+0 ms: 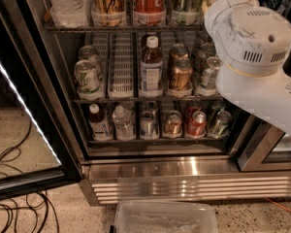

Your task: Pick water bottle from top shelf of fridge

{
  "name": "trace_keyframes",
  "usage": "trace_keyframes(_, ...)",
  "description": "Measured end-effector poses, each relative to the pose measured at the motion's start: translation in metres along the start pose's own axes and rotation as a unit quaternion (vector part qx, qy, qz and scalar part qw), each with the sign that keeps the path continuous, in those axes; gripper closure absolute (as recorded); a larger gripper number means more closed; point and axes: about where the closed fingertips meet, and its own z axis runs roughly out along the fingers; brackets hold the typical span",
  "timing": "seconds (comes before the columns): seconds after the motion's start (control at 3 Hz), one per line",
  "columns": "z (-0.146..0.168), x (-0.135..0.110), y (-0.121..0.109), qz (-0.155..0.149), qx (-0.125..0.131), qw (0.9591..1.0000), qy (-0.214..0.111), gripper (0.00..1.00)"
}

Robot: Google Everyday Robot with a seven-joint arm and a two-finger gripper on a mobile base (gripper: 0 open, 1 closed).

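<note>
The fridge [184, 171] stands open in front of me. Its top shelf [121, 28] runs along the top of the camera view, fronted by clear cups. The water bottle [67, 5] stands at the shelf's right end. Only its lower part shows; its cap is cut off by the top edge. Tall cans [109, 1] stand to its left. My white arm's large round joint [254, 40] fills the right side in front of the shelves, and a link runs down from it past the right edge. The gripper is partly in view at the top edge, behind the joint.
A brown-liquid bottle [150, 67] and cans stand on the middle rack. The bottom rack holds small bottles [122, 123] and cans. The black-framed glass door [24, 110] hangs open at left. Cables [14, 212] lie on the floor. A clear plastic bin [165, 217] sits below the grille.
</note>
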Motion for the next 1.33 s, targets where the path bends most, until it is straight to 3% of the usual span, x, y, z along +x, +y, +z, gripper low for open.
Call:
trace_keyframes(0.67, 0.000, 0.000, 0.000, 0.000, 0.000, 1.0000, 0.000, 0.82)
trace_keyframes(1.0, -0.001, -0.016, -0.003, 0.003, 0.000, 0.9999, -0.014, 1.00)
trace_keyframes(1.33, -0.006, -0.040, -0.011, 0.013, 0.003, 0.9993, -0.036, 1.00)
